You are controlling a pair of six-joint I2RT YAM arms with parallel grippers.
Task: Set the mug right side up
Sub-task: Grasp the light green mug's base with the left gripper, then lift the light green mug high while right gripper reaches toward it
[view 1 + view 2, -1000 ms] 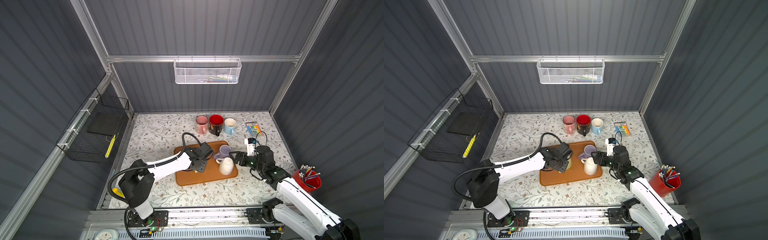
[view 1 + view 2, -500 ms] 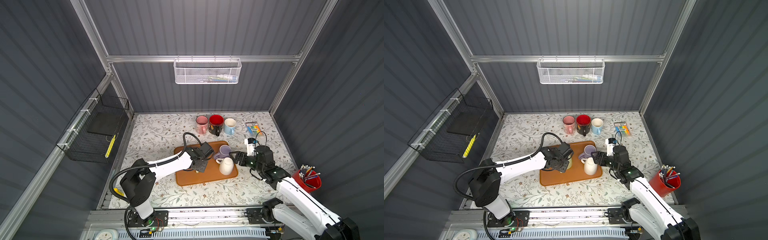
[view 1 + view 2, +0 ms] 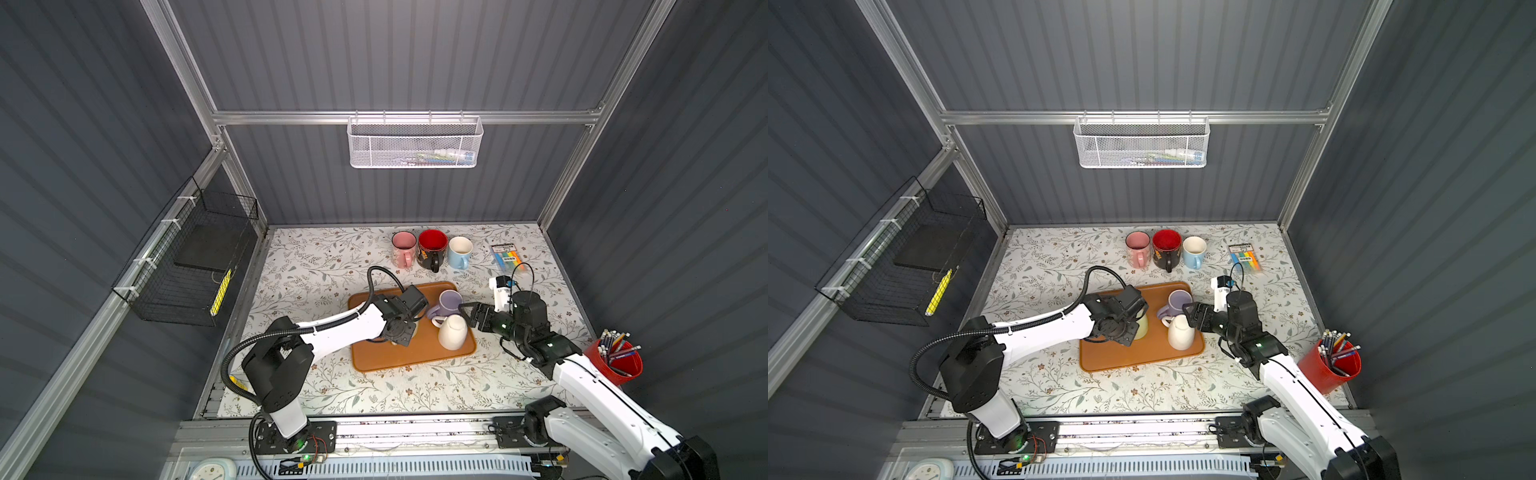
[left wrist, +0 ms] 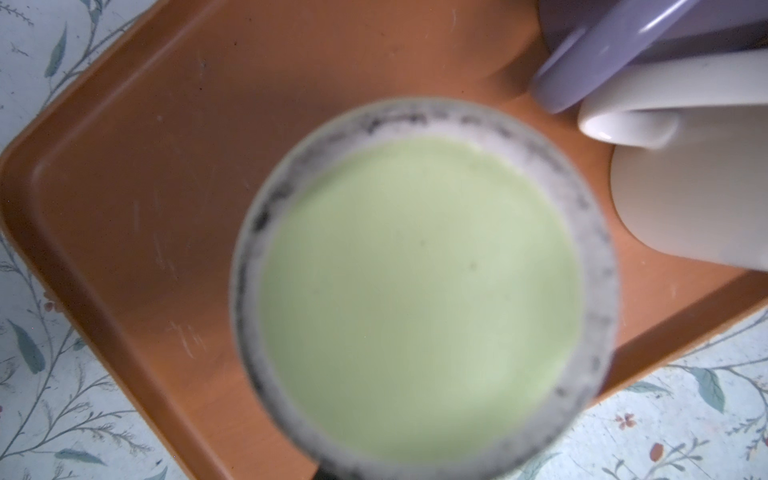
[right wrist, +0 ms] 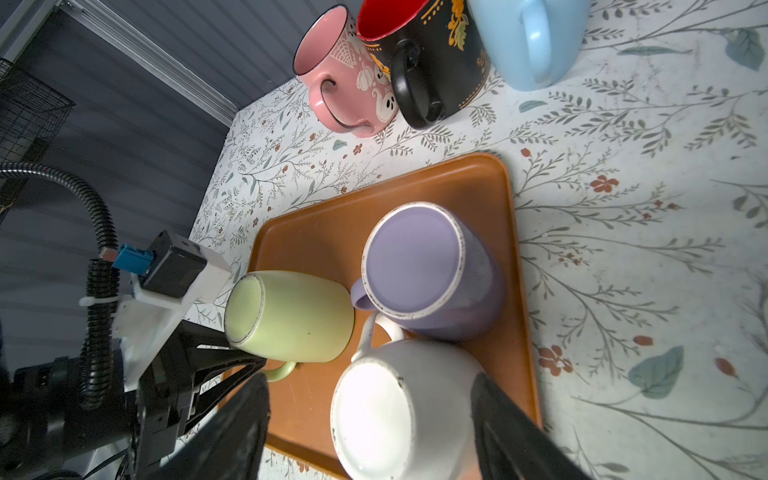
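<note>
Three mugs stand upside down on the orange tray (image 3: 1121, 357): green (image 3: 1142, 326), purple (image 3: 1177, 301) and white (image 3: 1180, 332). My left gripper (image 3: 1125, 328) sits over the green mug from the left. The right wrist view shows its black fingers (image 5: 232, 353) drawn together at the green mug's (image 5: 299, 316) handle. The mug's pale base (image 4: 419, 291) fills the left wrist view and hides the jaws. My right gripper (image 5: 370, 399) is open, with one finger on each side of the white mug (image 5: 436, 374) and clear of it.
Pink (image 3: 403, 245), black-and-red (image 3: 432, 247) and blue (image 3: 459, 251) mugs stand upright at the back. A marker pack (image 3: 507, 255) lies at the back right. A red pen cup (image 3: 619, 361) stands by the right arm. A black wire basket (image 3: 195, 266) hangs on the left wall.
My left gripper has closed in on the green mug's handle and shifted slightly. The right arm and the mugs have not moved.
</note>
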